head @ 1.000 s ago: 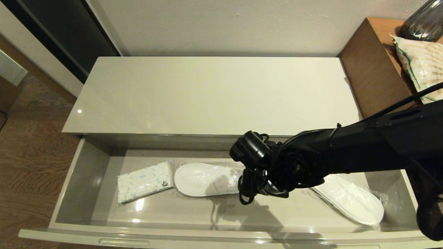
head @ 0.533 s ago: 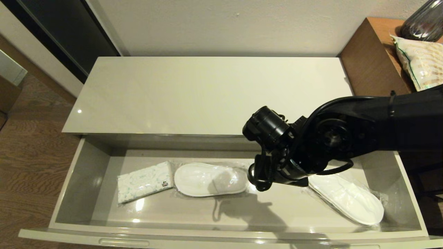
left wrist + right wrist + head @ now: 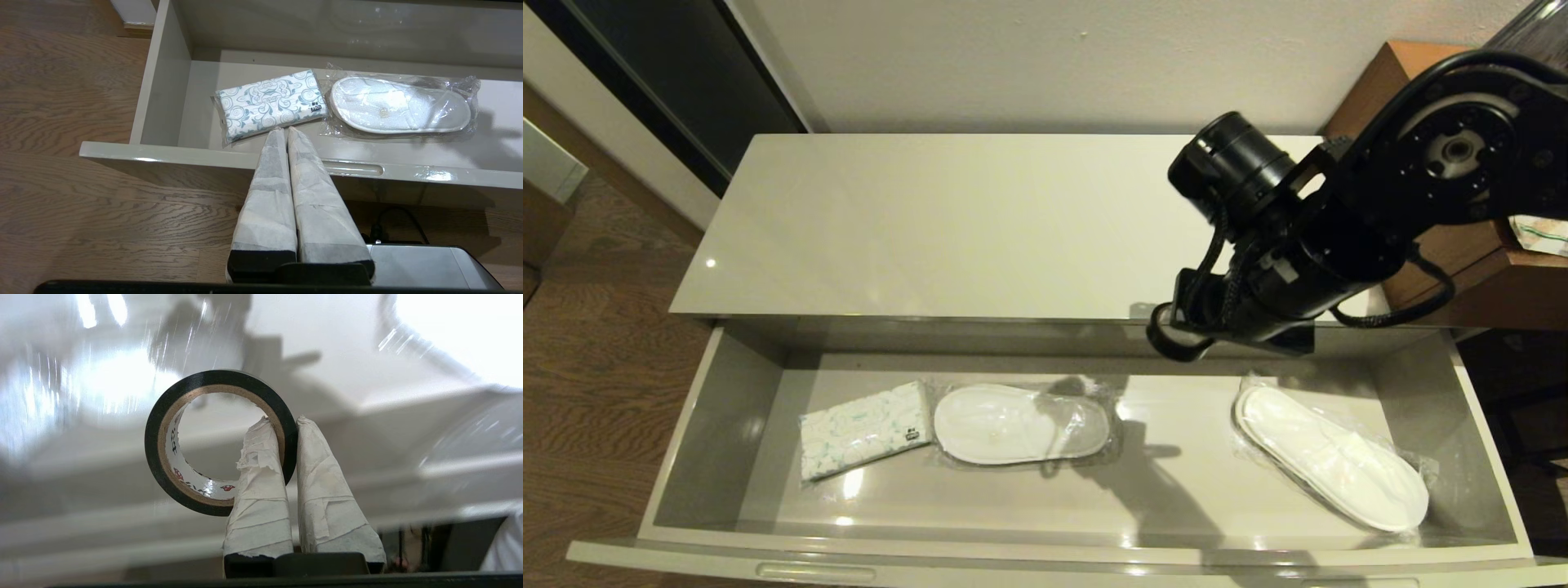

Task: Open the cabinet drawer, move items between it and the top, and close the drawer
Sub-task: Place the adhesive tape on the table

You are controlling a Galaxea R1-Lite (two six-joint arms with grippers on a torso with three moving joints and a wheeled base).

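Note:
The cabinet drawer is pulled out in the head view. My right gripper hangs above its back right part, at the front edge of the cream top. It is shut on the black tape roll. In the right wrist view one finger reaches through the roll's pale core while the other presses its outside, with the gripper pinching the band. The white tissue pack lies at the drawer's left. My left gripper is shut and empty, parked in front of the drawer's front edge, near the tissue pack.
Two white slippers in clear wrap lie in the drawer, one mid-left and one at the right. A taller brown wooden table stands right of the cabinet. Wood floor lies to the left.
My right arm has lifted out of the drawer, up and to the right, carrying the tape roll to the top's front edge. Everything lying in the drawer stayed put.

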